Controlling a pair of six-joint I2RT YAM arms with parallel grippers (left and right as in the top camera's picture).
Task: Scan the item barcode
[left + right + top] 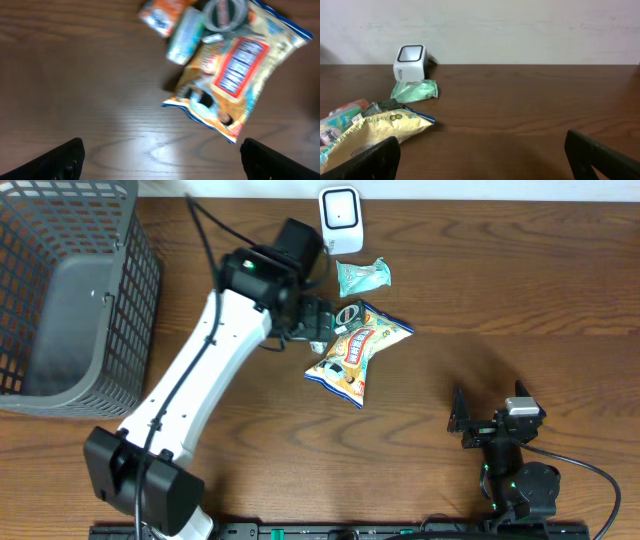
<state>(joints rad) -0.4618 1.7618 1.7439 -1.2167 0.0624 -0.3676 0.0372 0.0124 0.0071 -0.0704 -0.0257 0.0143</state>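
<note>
A white barcode scanner stands at the table's far edge, also seen as the scanner in the right wrist view. A yellow snack bag lies flat in front of it, next to a green packet. My left gripper hovers open over the bag's left side; in its own view the left gripper is empty above bare wood, with the snack bag ahead. My right gripper rests open near the front right, and the right gripper holds nothing. No barcode shows.
A grey mesh basket fills the left end of the table. A dark green pack, a small orange pack and a pale green pack lie against the bag's top edge. The green packet sits just before the scanner.
</note>
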